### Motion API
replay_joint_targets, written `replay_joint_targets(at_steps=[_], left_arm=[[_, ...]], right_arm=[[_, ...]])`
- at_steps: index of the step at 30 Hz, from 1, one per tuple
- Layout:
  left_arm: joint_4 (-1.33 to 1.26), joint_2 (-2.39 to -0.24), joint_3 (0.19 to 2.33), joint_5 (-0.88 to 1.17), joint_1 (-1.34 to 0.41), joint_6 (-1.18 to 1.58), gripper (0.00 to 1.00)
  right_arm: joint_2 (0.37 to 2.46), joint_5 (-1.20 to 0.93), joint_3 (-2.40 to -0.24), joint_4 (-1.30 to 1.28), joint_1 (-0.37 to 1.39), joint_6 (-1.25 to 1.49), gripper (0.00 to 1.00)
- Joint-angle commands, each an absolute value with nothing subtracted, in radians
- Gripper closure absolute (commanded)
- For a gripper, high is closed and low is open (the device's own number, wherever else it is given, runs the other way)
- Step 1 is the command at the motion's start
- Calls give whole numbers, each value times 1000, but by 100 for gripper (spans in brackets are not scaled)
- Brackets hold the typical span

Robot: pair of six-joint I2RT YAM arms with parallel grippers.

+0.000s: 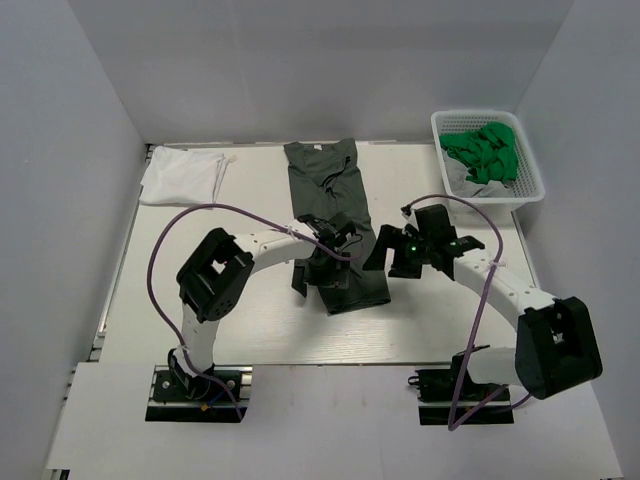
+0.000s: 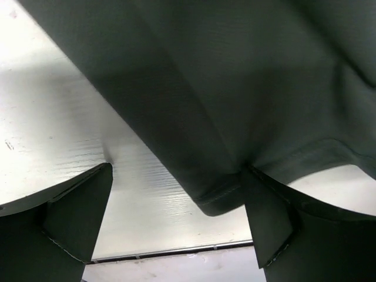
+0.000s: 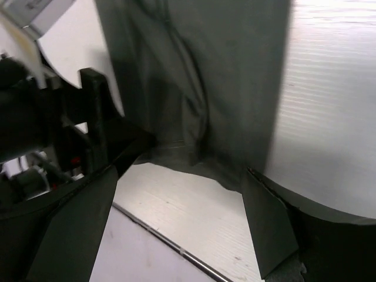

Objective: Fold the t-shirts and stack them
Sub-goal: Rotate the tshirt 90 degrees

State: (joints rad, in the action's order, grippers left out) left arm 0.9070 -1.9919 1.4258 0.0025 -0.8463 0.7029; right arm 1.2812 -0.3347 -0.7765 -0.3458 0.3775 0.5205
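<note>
At the centre of the top view, the dark olive t-shirt (image 1: 335, 200) lies on the tabletop (image 1: 240, 320). Its long axis runs from the collar in the upper part of the frame down to the hem in the lower part, slanted a little to the right. The white t-shirt (image 1: 185, 175) lies in the upper left, well apart from it.

I judge that the coming move is a fold of the hem end, so what matters is where the hem lies from each arm. The left fingers (image 1: 322, 255) are over the lower left part of the olive shirt. The right fingers (image 1: 382, 252) are just beside its right edge, at about the same height in the frame. Both are near, but the left arm is the nearer one.

In the left wrist view, the left fingers (image 2: 264, 223) are wide apart. A hem corner lies between them and touches the finger at the right of the frame, but they are not clamped on it.

In the right wrist view, the right fingers (image 3: 267, 226) are also wide apart and hold nothing. The hem is ahead of them, just below the middle of the frame.
</note>
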Motion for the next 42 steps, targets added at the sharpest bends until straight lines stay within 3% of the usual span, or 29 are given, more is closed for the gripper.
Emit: replay_joint_targets(at_steps=[1,15,27,42], left_arm=[[894,-1960,1405,-15,-848,742,0],[925,-1939,1303,-3,-848,788,0],[1032,-1853,1128,-91,-848,808,0],[1155,-1720,1058,-163,-830,841,0]], right_arm=[[1330,-457,-782,-160,391,552,10],[1563,-448,-696,-83,433,575,10],[1565,-362,-693,-178,431,561,10],[1559,-344,-710,-271,440,499,10]])
